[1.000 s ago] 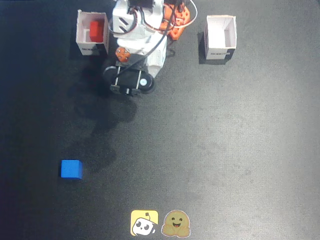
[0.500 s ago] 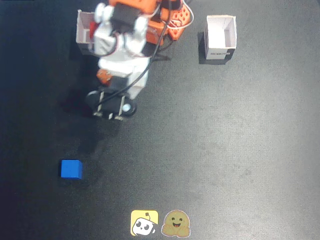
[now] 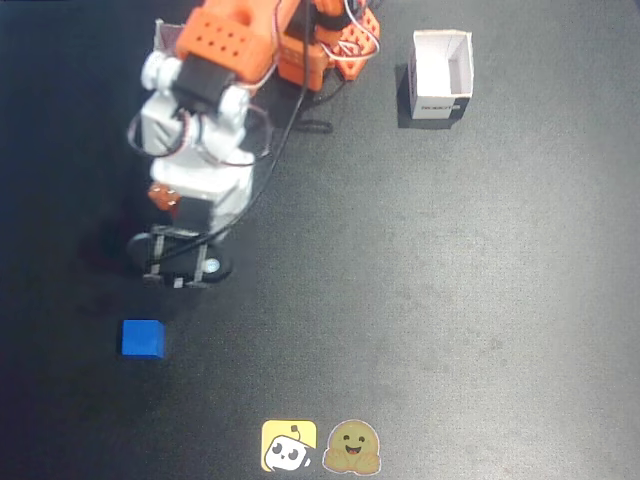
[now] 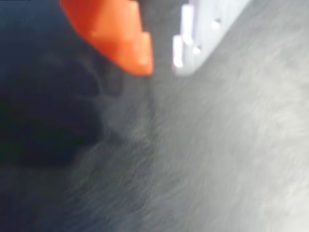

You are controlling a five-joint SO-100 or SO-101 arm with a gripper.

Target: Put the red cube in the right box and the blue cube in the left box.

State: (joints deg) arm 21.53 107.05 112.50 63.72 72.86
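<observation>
- White box [image 3: 441, 73], far right in the fixed view: black label facing near, writing unreadable.
- Blue cube [image 3: 142, 338] sits square-on, near left.
- Gripper [image 4: 161, 63]: fingers seen slightly parted in the wrist view, nothing held.

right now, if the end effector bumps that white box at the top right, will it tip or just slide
The white box looks like thin folded paper, open-topped and empty, so it is probably very light and would likely skid on the dark table rather than resist. It stands taller than wide, so a high nudge might tip it. Its walls would probably crumple if squeezed.
</observation>
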